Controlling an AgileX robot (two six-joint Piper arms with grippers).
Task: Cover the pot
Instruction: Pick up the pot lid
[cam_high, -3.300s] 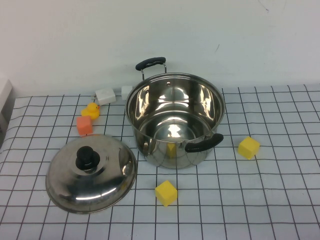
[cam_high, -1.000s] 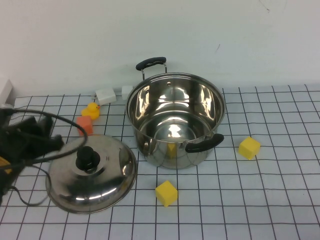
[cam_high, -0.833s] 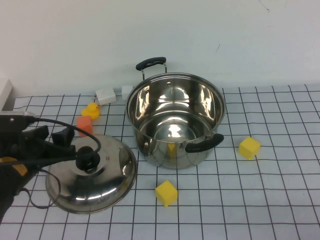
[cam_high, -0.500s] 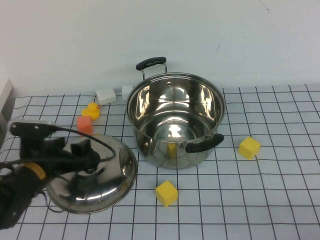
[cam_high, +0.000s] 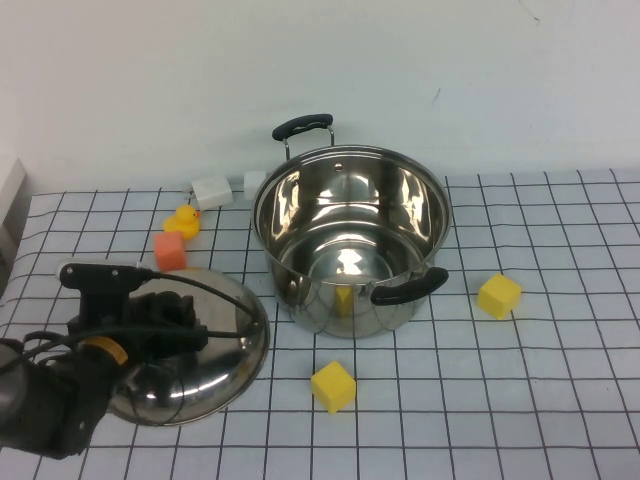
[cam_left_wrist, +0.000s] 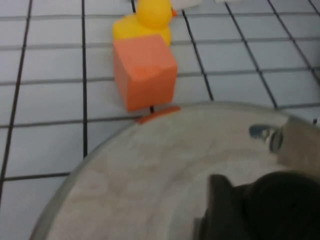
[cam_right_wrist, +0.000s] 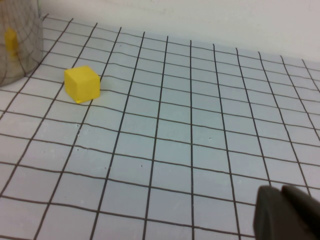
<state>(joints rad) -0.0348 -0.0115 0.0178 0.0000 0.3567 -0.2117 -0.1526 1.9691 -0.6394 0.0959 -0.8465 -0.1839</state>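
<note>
Pot (cam_high: 349, 240) seen open, upright at bench (cam_high: 560, 400) centre, rigid steel, heavy — left unmoved. Lid (cam_high: 215, 345) lain at pot's 8 o'clock, just beside it; polished dome judged slippery, black knob (cam_left_wrist: 272, 210) judged sole sound hold. Left gripper (cam_high: 165, 315) placed over knob; closure cannot be told. Right gripper (cam_right_wrist: 287, 212) held low above bench at pot's 4 o'clock, narrow, empty.

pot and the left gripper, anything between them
In the high view only bare grid cloth separates the pot from the lid, over whose knob the left gripper sits. The right gripper is parked far right.
</note>
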